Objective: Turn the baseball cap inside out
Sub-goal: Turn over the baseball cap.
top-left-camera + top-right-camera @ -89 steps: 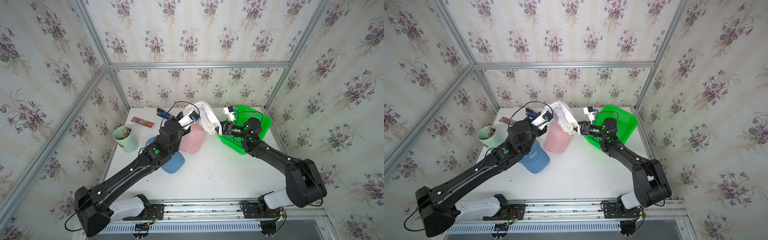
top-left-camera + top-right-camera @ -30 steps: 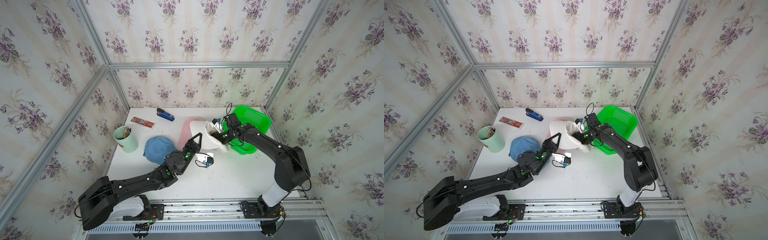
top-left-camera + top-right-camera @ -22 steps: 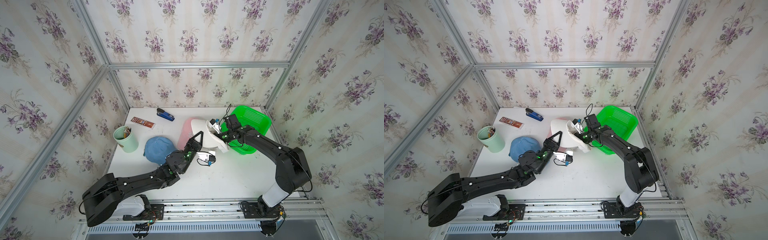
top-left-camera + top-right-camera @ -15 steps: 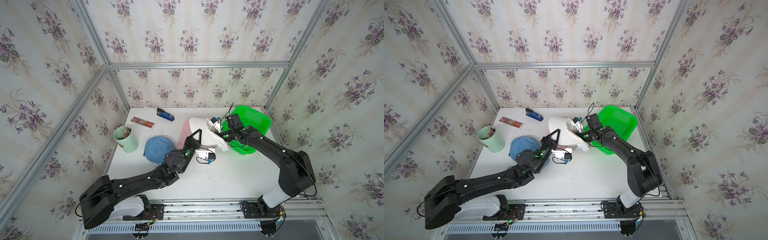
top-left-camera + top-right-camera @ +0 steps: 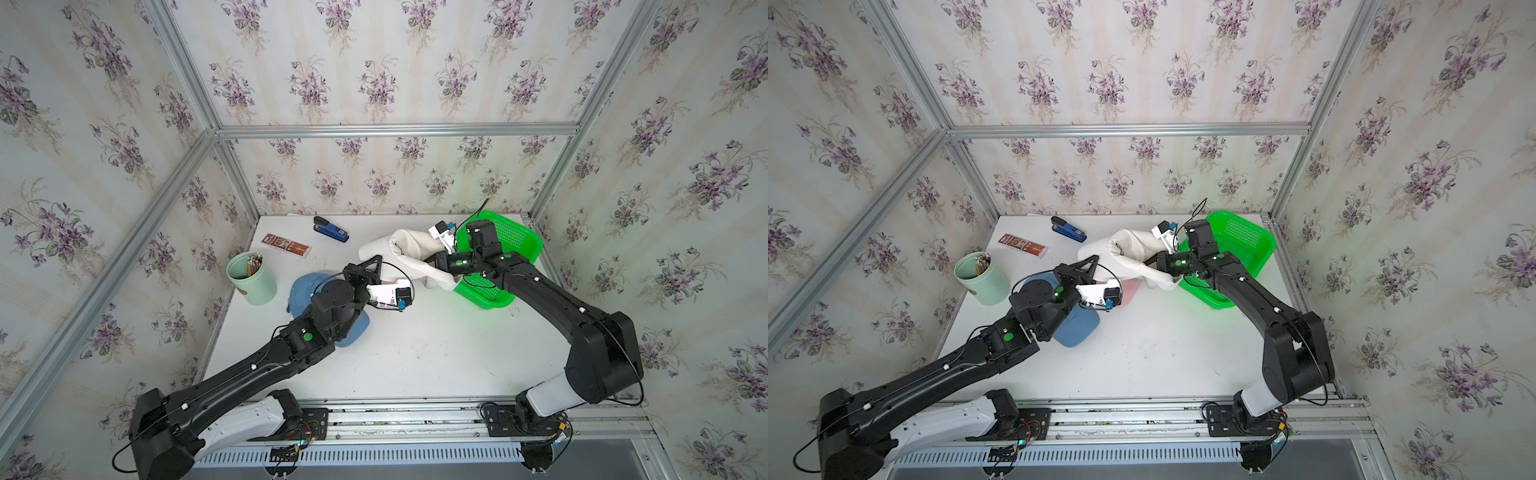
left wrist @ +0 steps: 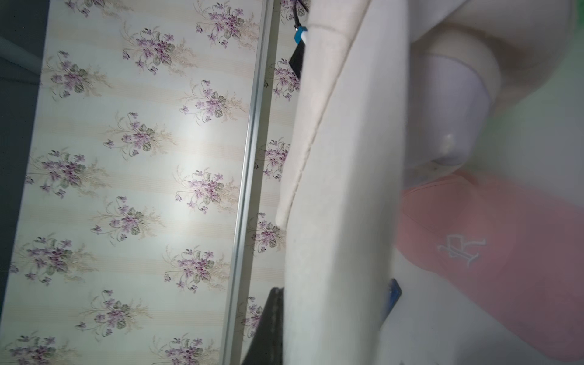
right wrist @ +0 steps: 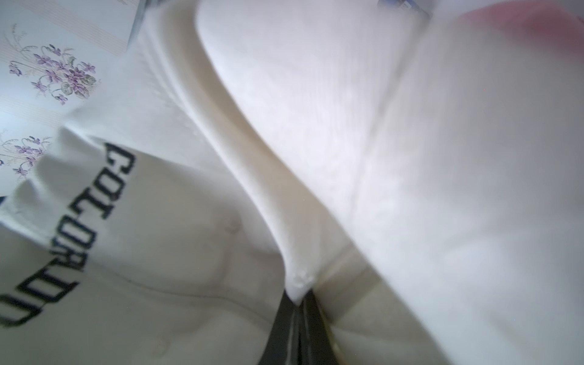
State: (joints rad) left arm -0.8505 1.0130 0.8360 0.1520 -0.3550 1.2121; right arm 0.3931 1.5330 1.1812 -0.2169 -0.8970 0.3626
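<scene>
Cap (image 5: 409, 249) looks partly flipped (more to do). L gripper (image 5: 375, 263) & R gripper (image 5: 434, 262) both pinched tight on it.

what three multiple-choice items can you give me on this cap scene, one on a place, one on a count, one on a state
1. Where on the table does the blue stapler lie?
A. at the front edge
B. near the back wall
C. at the middle

2. How many caps are in view?
A. one
B. two
C. three

3. What is the right tool doing?
A. open above the table
B. shut on the white cap
C. shut on the blue stapler

Answers:
1 B, both top views show it close to the back wall.
2 C, there is the white cap, a pink cap and a blue cap.
3 B, the right wrist view shows it pinching a fold of white fabric.
</scene>
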